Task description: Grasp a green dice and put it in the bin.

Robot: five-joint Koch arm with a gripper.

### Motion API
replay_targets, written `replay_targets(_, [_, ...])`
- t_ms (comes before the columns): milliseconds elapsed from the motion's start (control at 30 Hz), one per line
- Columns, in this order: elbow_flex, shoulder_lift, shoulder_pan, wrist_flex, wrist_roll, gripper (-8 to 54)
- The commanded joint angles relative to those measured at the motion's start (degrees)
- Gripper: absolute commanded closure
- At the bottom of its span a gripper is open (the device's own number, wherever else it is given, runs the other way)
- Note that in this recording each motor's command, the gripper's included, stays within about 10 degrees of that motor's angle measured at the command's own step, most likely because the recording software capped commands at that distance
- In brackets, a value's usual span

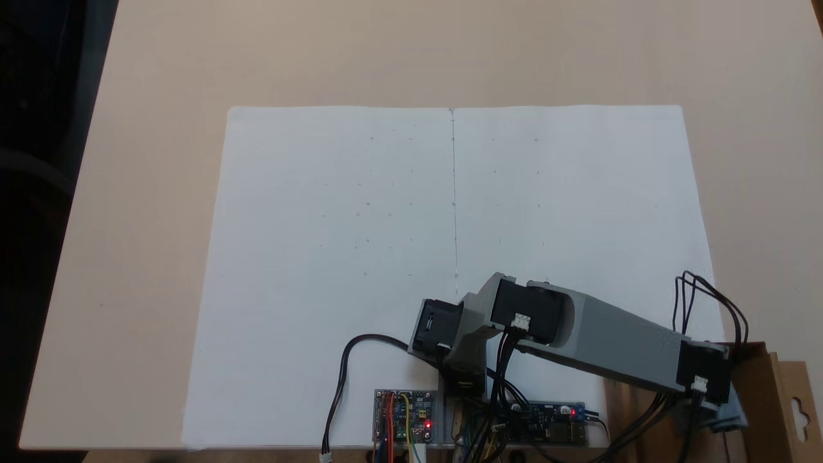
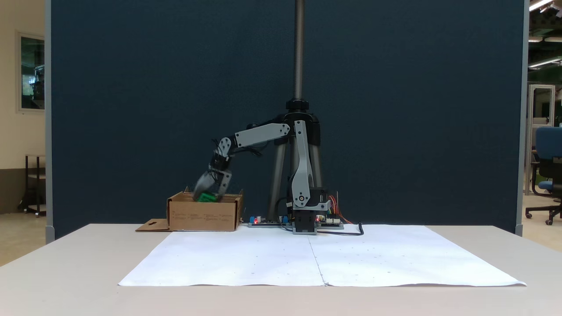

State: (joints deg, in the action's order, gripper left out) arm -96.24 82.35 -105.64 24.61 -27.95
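In a fixed view, the bin (image 2: 204,215) is a brown cardboard box standing on the table to the left of the arm's base. My gripper (image 2: 208,195) slants down over its open top. The green dice (image 2: 205,198) sits between the fingertips at rim level, and the jaws look closed on it. In the other fixed view, the arm stretches to the bottom right over the bin (image 1: 773,386). There the bin's side tab with the hang-hole (image 1: 797,406) shows, and the arm hides the fingertips and the dice.
A large white paper sheet (image 1: 386,257) covers the table in front of the arm. Circuit boards (image 1: 405,418) and cables lie by the arm's base (image 2: 305,219). A tripod pole (image 2: 299,52) rises behind it, before a dark partition.
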Motion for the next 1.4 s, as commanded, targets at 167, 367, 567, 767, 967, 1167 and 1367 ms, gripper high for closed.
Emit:
replay_targets(167, [-0.7,-0.7,-0.7,-3.34,-5.19,32.5])
replay_targets(367, [-0.7,-0.53,-0.7,-3.43,-5.19,32.5])
replay_targets(567, [-0.7,-0.26,-0.88,-4.75,-5.01,10.0])
replay_targets(767, [-0.53,-0.18,-0.7,-6.5,-4.92,5.2])
replay_targets(967, [1.05,4.04,4.04,-9.84,2.02,5.2])
replay_targets(1167, [11.25,8.96,16.96,-9.76,18.17,5.2])
replay_targets(1367, [14.24,16.08,35.42,-9.76,33.12,5.1])
